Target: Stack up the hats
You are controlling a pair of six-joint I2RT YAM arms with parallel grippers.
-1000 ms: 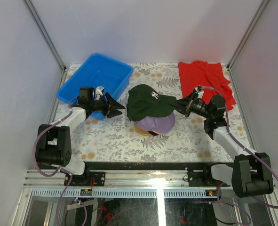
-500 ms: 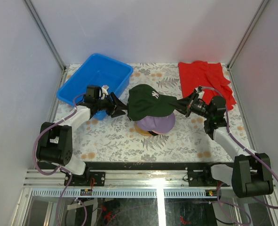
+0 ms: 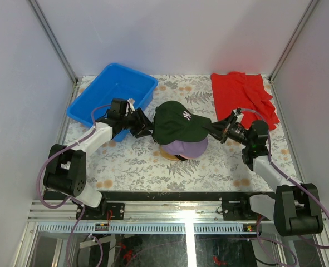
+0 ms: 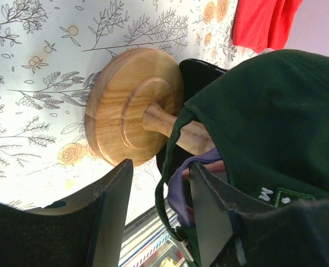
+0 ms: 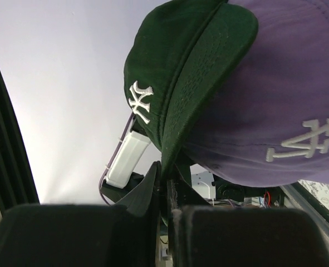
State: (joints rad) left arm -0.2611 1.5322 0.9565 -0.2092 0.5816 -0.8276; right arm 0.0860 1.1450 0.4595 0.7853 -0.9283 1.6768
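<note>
The wooden stand (image 4: 128,111) at mid-table carries the lavender cap (image 3: 189,148), with the dark green cap (image 3: 175,122) and its white emblem on top. The right gripper (image 3: 214,130) is clamped tight on the green cap's brim. The left gripper (image 3: 146,128) sits at that cap's back edge, jaws partway apart, the rear strap between them unpinched. Farther back lie a blue bin (image 3: 132,73) and a red cloth (image 3: 239,92).
</note>
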